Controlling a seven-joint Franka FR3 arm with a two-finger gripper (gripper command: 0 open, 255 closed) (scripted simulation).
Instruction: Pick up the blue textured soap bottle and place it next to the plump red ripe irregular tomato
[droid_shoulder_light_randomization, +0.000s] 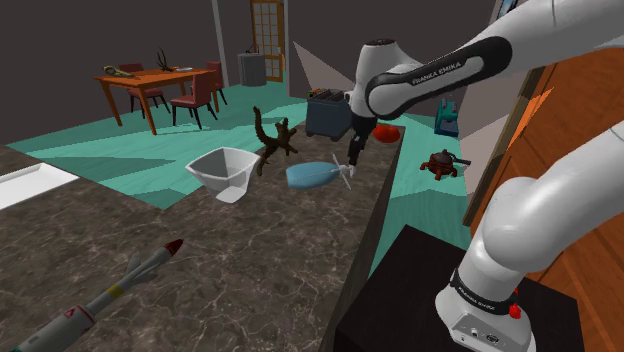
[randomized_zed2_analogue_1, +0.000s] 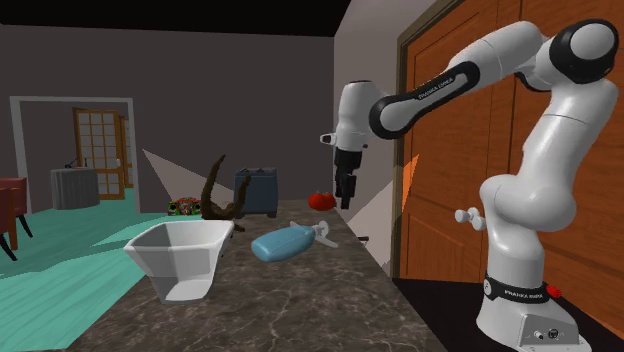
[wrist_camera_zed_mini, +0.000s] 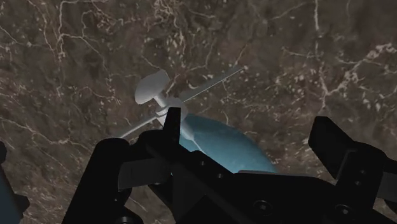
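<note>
Wrist view first: gripper (wrist_camera_zed_mini: 219, 137) wide open, fingers (wrist_camera_zed_mini: 118, 168) well apart, clasping nothing. Beneath and between them, lying on its side on the dark veined table (wrist_camera_zed_mini: 305, 51), the blue soap bottle (wrist_camera_zed_mini: 222, 143), its white pump head (wrist_camera_zed_mini: 153, 92) at the end nearer the hand.

Seen from the shoulder view: gripper (droid_shoulder_light_randomization: 355, 150) pointing down, raised above the table (droid_shoulder_light_randomization: 230, 260) near its edge on that view's right, just over the pump end of the blue soap bottle (droid_shoulder_light_randomization: 312, 176). Not touching it, going by the second exterior view, with the gripper (randomized_zed2_analogue_1: 346, 195) hanging clear above the blue soap bottle (randomized_zed2_analogue_1: 283, 243).

Just beyond the gripper, farther along the table, the red tomato (droid_shoulder_light_randomization: 385, 131), apart from the bottle; in the second exterior view the red tomato (randomized_zed2_analogue_1: 320, 200) just to the left of the fingertips.

Farther out: a dark blue box (droid_shoulder_light_randomization: 327, 112) beside the tomato at the table's far end. Toward the shoulder view's left of the bottle, a dark twisted branch (droid_shoulder_light_randomization: 275, 140), then a white container (droid_shoulder_light_randomization: 228, 170) standing upright and near the bottle. Well apart from all these, close to the camera, a grey rocket (droid_shoulder_light_randomization: 120, 290) with a red tip, lying flat.
</note>
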